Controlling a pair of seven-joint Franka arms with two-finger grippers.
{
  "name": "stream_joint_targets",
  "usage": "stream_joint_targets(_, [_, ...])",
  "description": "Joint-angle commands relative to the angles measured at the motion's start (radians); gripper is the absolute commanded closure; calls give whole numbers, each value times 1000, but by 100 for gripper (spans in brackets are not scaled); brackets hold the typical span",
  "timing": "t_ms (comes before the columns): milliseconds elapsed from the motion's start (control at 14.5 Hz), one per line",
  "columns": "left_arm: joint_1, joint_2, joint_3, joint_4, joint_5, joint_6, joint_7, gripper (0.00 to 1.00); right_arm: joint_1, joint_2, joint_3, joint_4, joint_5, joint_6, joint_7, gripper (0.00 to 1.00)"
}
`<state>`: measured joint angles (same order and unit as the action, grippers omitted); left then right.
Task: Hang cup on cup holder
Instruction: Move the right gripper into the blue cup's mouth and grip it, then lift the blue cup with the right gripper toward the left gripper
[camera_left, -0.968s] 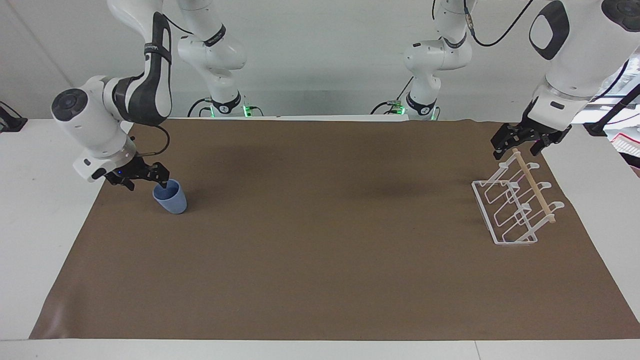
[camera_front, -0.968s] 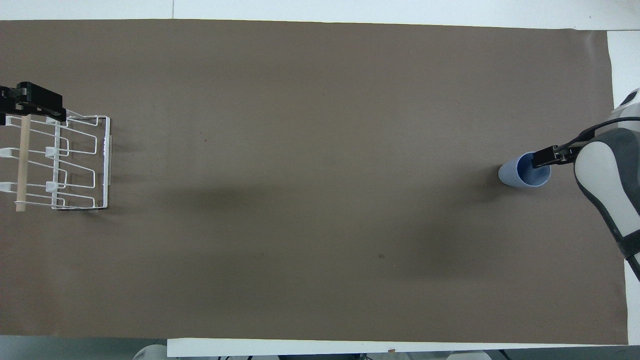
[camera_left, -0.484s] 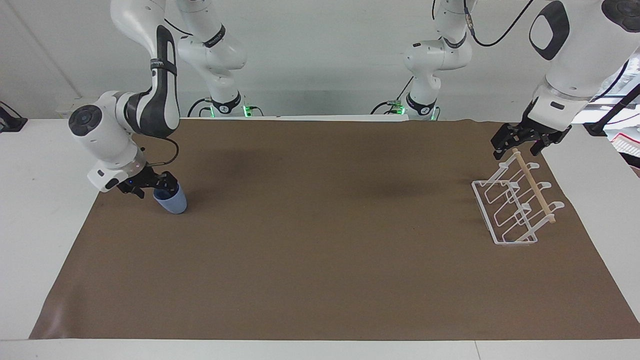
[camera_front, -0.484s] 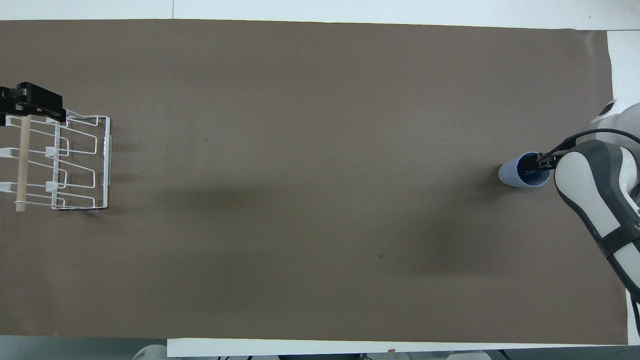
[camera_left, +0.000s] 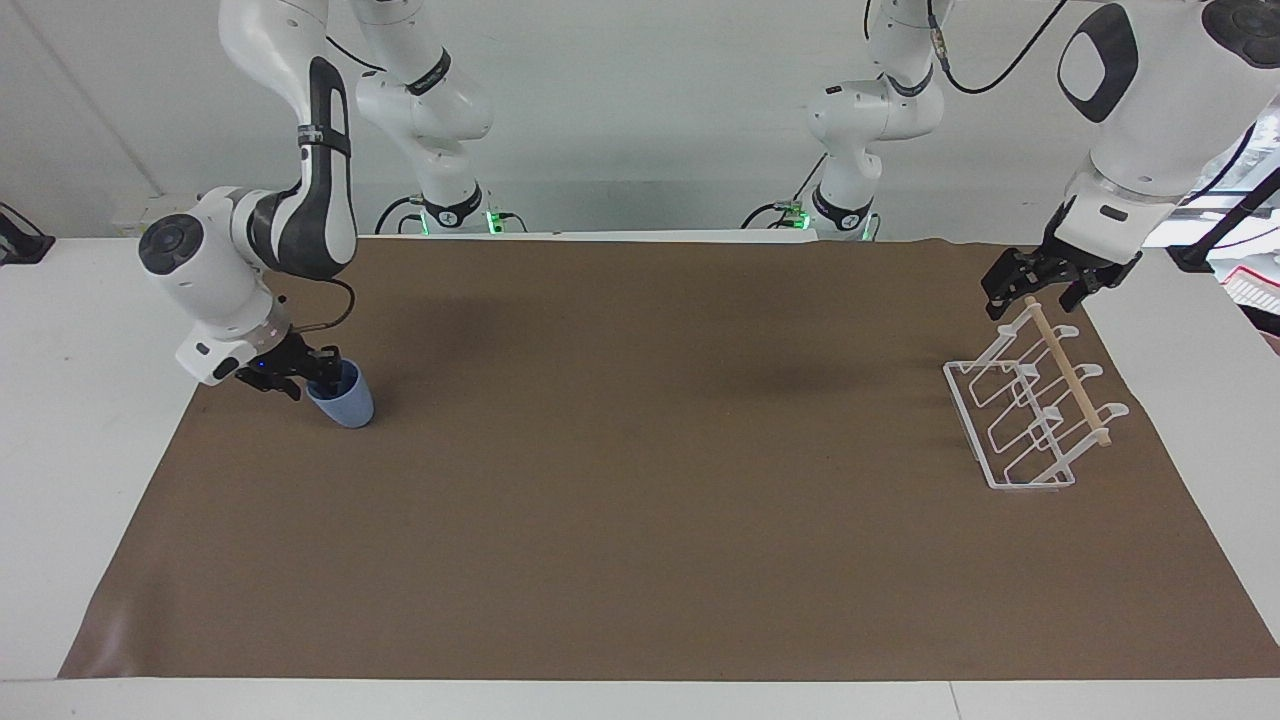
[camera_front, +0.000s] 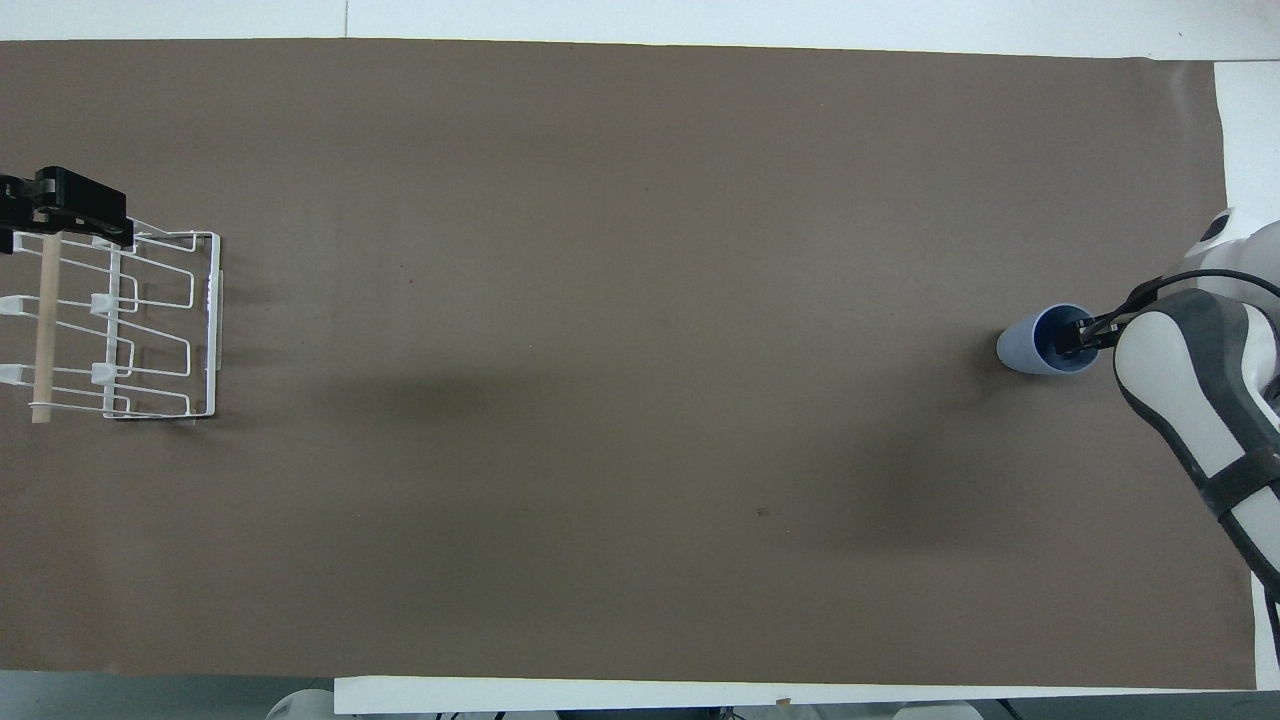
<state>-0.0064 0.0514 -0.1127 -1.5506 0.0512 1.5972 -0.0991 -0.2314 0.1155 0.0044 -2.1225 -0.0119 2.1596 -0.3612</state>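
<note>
Cup (camera_left: 342, 398) stands on the brown mat (camera_left: 640, 470) near the right arm's end, right gripper (camera_left: 318, 372) closing on its rim; left gripper (camera_left: 1040, 285) hangs open over the cup holder (camera_left: 1030, 410).

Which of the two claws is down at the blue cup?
The right gripper, reaching in at the cup's rim at its end of the table. The left gripper waits above the rack's wooden rod.

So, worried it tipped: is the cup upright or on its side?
Upright: the cup stands on its base on the table, its open mouth up, the right gripper reaching inside in the overhead view.
</note>
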Motion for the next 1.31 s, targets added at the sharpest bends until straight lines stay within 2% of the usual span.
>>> stream_joint_targets(0, [0, -38, 2, -43, 18, 3, -5, 0, -5, -7, 9, -10, 21, 6, -36, 90])
stream_joint_targets(69, [2, -38, 2, -45, 18, 3, -5, 0, -2, -5, 9, -7, 21, 9, -41, 100])
stream_joint_targets(346, [2, -59, 2, -78, 18, -11, -51, 0, 1, 3, 19, 62, 20, -72, -44, 100])
stream_joint_targets(553, [-3, -111, 1, -179, 18, -5, -308, 0, 53, -4, 23, 186, 62, -261, -59, 100])
stream_joint_targets(691, [-1, -131, 1, -218, 16, 0, -434, 0, 56, -7, 25, 255, 343, -367, -116, 100])
stream_joint_targets(761, [-1, -134, 1, -226, 13, 0, -453, 0, 63, -7, 26, 256, 456, -395, -117, 100])
stream_joint_targets(830, [-1, -134, 1, -224, 6, 4, -503, 0, 81, -7, 29, 254, 525, -397, -113, 100])
stream_joint_targets(968, [-1, -134, -2, -226, -14, 33, -736, 0, 151, -5, 29, 254, 665, -386, -85, 100])
stream_joint_targets(1106, [-3, -134, 1, -224, -150, 38, -845, 0, 223, -8, 29, 248, 794, -380, -53, 100])
stream_joint_targets(1245, [-29, -128, -12, -214, -194, 50, -1032, 0, 298, -11, 29, 233, 925, -313, 71, 100])
